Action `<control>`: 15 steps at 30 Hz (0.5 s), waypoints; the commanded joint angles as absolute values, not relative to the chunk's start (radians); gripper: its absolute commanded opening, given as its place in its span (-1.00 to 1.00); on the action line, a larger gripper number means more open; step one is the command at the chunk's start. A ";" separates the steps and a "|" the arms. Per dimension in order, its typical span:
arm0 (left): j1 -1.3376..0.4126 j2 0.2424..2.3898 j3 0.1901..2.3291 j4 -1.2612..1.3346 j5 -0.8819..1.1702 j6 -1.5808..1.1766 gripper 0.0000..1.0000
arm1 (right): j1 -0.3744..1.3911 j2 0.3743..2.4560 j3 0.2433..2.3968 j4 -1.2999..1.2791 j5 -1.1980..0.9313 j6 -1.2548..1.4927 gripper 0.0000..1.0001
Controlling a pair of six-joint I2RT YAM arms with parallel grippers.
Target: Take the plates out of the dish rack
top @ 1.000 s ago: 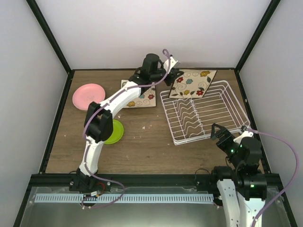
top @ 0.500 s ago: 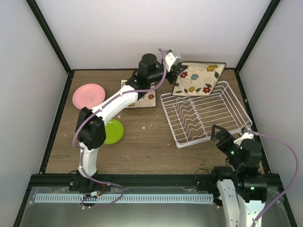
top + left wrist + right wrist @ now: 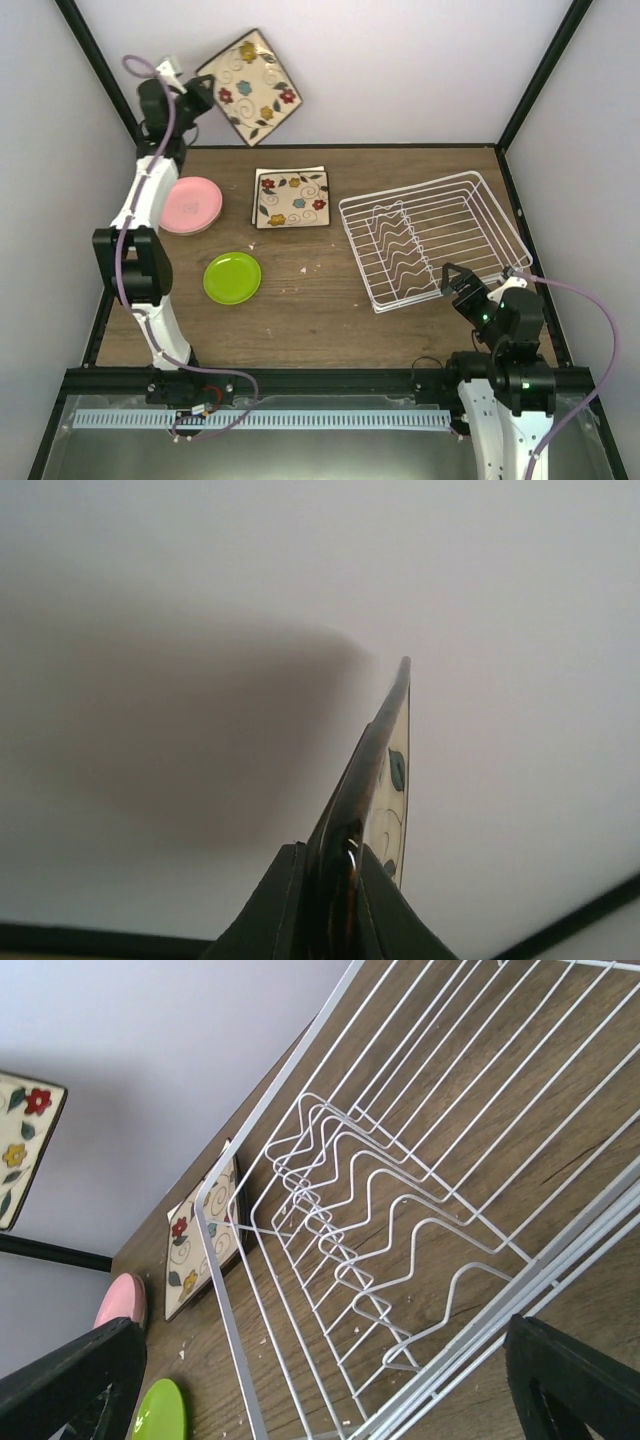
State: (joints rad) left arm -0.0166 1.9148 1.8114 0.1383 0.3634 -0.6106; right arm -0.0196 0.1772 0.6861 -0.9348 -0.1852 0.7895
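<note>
My left gripper [image 3: 197, 97] is raised high at the far left and shut on a corner of a square cream plate with flowers [image 3: 250, 85], held up against the back wall. In the left wrist view that plate [image 3: 388, 745] stands edge-on between the black fingers [image 3: 275, 910]. The white wire dish rack [image 3: 400, 250] sits right of centre with no plates in it. My right gripper [image 3: 456, 281] hovers open at the middle of the rack's near edge, holding nothing; its view looks along the rack [image 3: 222, 1310].
Lying on the table are a stack of two square plates, the top one flowered, a pink round plate [image 3: 190, 205] and a small lime-green plate [image 3: 232, 277]. The right wrist view shows them too: stacked square plates, pink plate [image 3: 122, 1300], lime-green plate [image 3: 160, 1410]. Walls close in on the left, back and right.
The left arm has swung from above the rack's back left corner to the far left and upward, carrying the flowered plate with it. The right arm has barely moved.
</note>
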 commanded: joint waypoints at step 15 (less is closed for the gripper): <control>0.118 1.938 1.782 -0.069 0.953 -0.791 -0.92 | -0.012 0.167 0.677 -0.898 -0.176 0.826 1.00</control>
